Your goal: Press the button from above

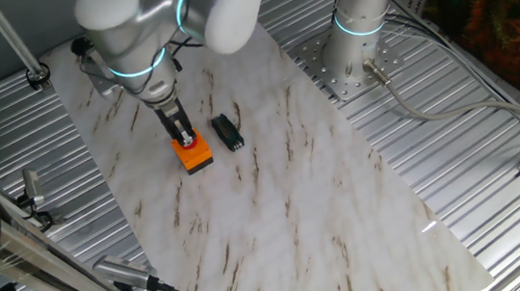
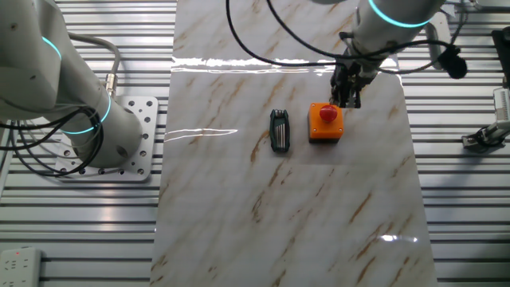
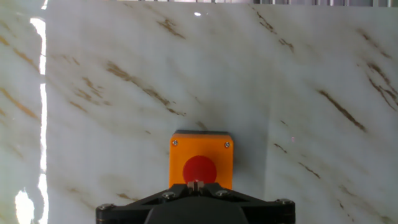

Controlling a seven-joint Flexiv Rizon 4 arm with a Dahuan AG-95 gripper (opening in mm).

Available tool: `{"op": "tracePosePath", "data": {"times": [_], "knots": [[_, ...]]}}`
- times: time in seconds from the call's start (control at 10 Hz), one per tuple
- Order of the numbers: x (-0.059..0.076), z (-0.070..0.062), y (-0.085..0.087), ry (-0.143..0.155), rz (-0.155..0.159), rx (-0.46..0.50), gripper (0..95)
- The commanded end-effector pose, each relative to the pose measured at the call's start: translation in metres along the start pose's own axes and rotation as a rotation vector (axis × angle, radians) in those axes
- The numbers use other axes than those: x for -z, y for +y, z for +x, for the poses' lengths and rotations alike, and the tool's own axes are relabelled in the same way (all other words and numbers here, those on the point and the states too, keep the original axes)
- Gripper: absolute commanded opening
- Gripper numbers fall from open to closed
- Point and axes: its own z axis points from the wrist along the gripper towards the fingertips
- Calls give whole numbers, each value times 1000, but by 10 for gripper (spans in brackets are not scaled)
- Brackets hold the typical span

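Sitting cap-up on its square orange base, the button (image 2: pixel 327 115) faces straight upward on the marble-patterned bench (image 2: pixel 319 215), so a vertical push suits it. The gripper (image 2: pixel 348 97) hangs just above the button, its tip near the red cap; the fingers are closed. A small dark green hex-key set lies beside the button, apart. Around the button's sheet runs ribbed metal decking (image 2: pixel 80 231).

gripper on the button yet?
Cannot tell. Gripper overlaps the red button in only one fixed view; hand view shows the tips at the red cap's edge, but no contact or gap shows.
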Motion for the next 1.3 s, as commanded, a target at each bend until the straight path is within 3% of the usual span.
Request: {"op": "tracePosePath", "data": {"times": [0.1, 0.6, 1.3], "knots": [[-2, 3, -1, 6, 16, -2, 0], [-11, 2, -6, -4, 16, -7, 0], [-20, 1, -9, 5, 8, -2, 0]]}}
